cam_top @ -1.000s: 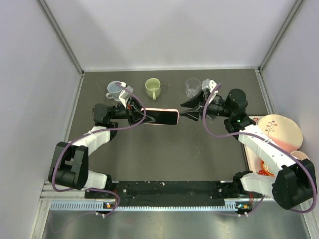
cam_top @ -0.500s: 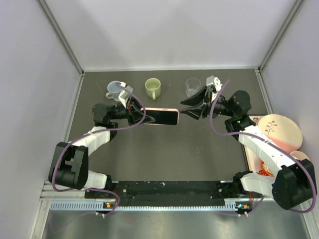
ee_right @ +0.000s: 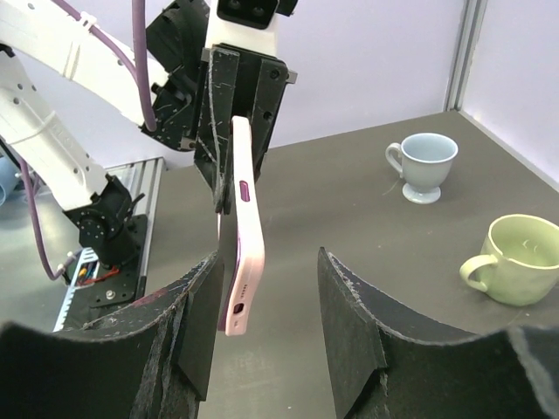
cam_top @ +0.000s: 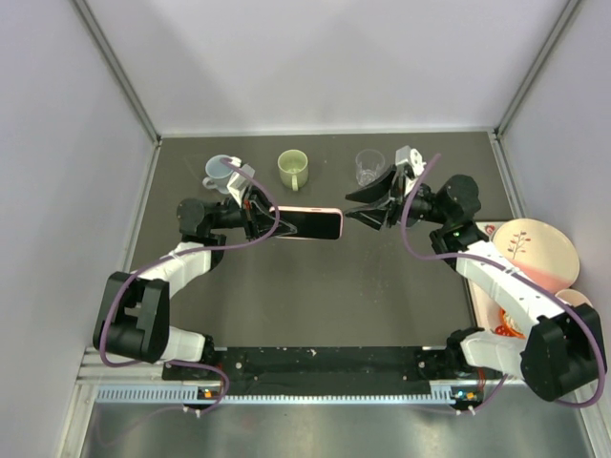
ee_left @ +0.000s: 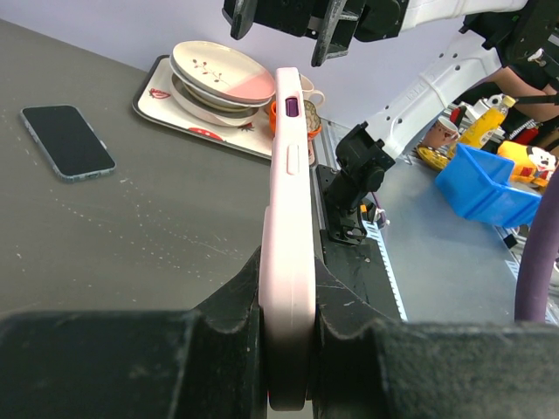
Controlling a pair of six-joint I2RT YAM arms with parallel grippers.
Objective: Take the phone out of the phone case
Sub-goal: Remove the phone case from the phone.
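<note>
Occlusion: the pink phone case [cam_top: 310,223] is seen edge-on in both wrist views. A purple button shows through its side cut-out, but I cannot tell whether a handset fills it. A dark smartphone [ee_left: 68,140] lies flat on the tabletop in the left wrist view. Only a bit of it shows in the top view. The plate stack [cam_top: 535,250] at 3 o'clock is partly covered by the right arm.

Surface: dark grey tabletop [cam_top: 325,296], scuffed, with pale walls and metal corner posts around it. Along the 12 o'clock edge stand a pale blue cup [cam_top: 220,170], a green mug [cam_top: 292,168] and a clear glass [cam_top: 368,167], well apart from each other.

Tools: the left gripper [cam_top: 268,225] is clenched on the case's 9 o'clock end, pads pressing both broad faces. The case is held off the table on its long edge, just toward 12 o'clock from table centre. The right gripper [cam_top: 358,207] is part open and holds nothing. Its fingertips sit just beside the case's free 3 o'clock end, with no contact visible.
</note>
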